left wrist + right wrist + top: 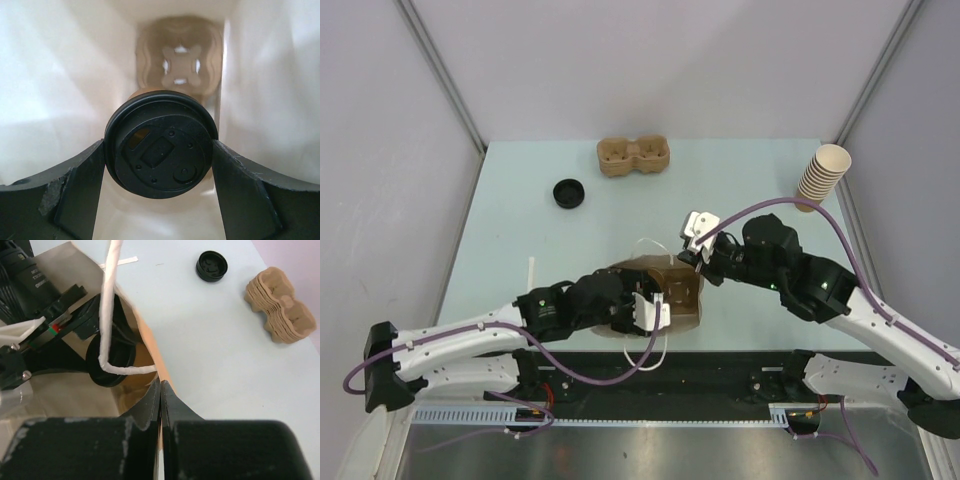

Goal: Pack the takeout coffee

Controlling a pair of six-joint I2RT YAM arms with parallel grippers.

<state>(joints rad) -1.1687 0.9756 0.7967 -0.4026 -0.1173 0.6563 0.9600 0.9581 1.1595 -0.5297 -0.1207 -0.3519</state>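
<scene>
1. One takeout coffee (pixel 160 150), a tan cup under its black lid, is inside the single paper bag (pixel 685 290), which stands near the middle of the table's (pixel 520 230) near edge.
2. The left gripper (pixel 653 309) reaches into the bag, its fingers clamped on opposite sides of the coffee's lid.
3. The right gripper (pixel 160 390) is pressed together on the bag's rim, beside one white handle (pixel 107 305).
4. One pulp tray (pixel 180 65) lies at the bag's bottom, beyond the cup.
5. On the table are one spare lid (pixel 568 192) toward the far left, one stack of pulp trays (pixel 633 157) at the far edge, and one stack of cups (pixel 820 175) in the far right corner.
</scene>
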